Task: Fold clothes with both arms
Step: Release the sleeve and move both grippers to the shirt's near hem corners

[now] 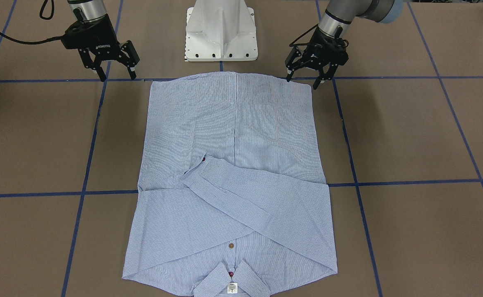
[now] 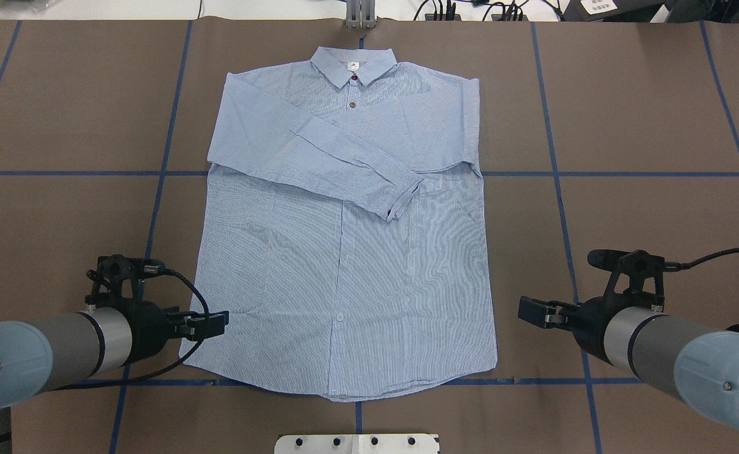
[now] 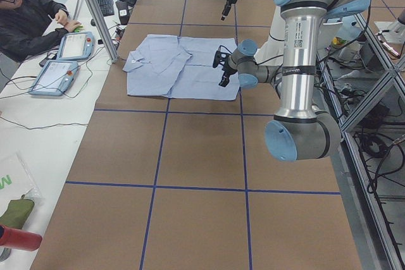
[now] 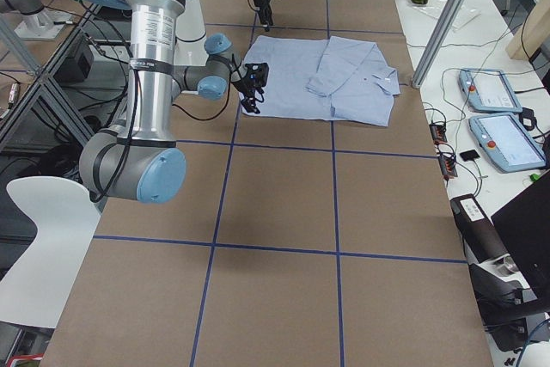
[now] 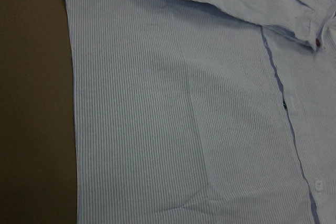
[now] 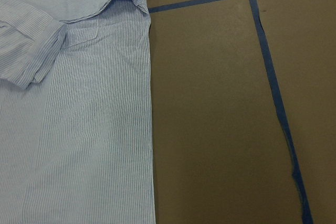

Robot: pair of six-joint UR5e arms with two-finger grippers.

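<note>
We find the shirt (image 2: 344,252) flat at mid-desk (image 2: 647,126), its long axis running top to bottom of the overhead view, collar at the top and hem at the bottom. Both pairs of fingers are spread and empty, flanking the hem: left fingers (image 1: 320,78) over its corner, right fingers (image 1: 100,73) just off the cloth — we judge the left nearer.
</note>
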